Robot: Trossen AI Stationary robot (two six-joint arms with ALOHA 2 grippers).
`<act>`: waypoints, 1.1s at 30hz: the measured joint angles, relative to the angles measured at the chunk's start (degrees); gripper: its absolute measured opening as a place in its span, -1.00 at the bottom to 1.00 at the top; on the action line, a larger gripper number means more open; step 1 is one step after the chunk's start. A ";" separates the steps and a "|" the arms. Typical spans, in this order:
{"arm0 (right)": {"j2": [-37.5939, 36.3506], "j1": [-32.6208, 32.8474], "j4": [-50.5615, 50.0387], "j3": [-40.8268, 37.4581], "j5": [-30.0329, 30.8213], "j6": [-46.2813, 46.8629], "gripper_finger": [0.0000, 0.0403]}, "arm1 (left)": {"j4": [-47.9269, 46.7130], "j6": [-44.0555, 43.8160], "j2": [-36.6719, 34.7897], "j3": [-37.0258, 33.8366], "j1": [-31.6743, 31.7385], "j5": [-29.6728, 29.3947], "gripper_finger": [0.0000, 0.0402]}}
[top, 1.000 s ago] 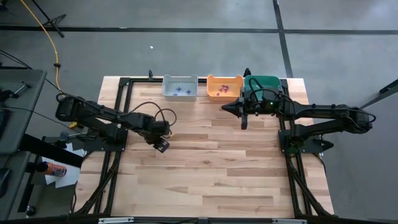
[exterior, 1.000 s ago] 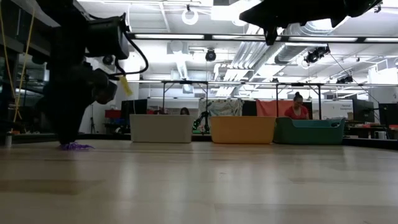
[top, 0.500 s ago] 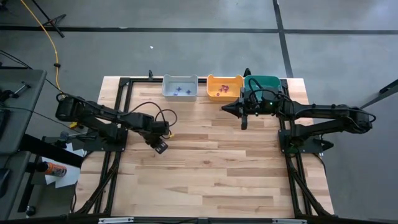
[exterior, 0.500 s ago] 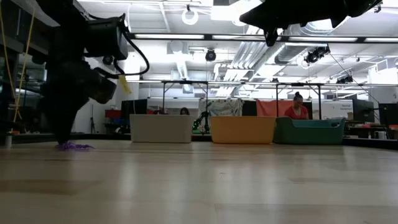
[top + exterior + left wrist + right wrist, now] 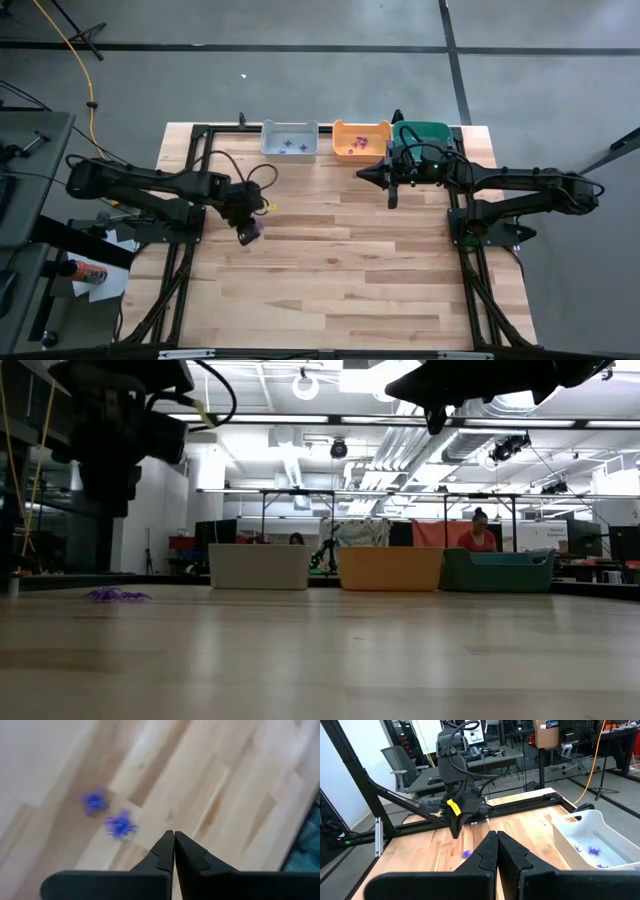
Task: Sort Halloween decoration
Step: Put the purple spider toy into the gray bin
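Two purple trinkets of the Halloween decoration [image 5: 119, 825] lie on the wooden table, left of the middle, also seen in the low view [image 5: 117, 596]. My left gripper [image 5: 247, 235] hangs above them, shut, pointing steeply down; nothing shows between its fingertips [image 5: 173, 836]. My right gripper [image 5: 390, 200] is shut and held level and high, in front of the orange bin [image 5: 361, 139]. Bluish trinkets lie in the grey bin [image 5: 289, 139], reddish ones in the orange bin.
Three bins stand in a row at the table's far edge: grey, orange and teal [image 5: 425, 133]. Black frame rails run along the table's left and right sides. The near half of the table is bare wood. A person sits in the room beyond [image 5: 478, 532].
My left gripper has risen from the table, clear of the purple trinkets, drawn slightly toward the table's left edge, and rolled about its own line. The trinkets have stayed where they lay.
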 joint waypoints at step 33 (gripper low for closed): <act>0.00 0.00 -2.74 0.02 0.02 0.00 -1.00 | 6.99 -8.89 16.20 -4.07 0.24 -6.17 -0.29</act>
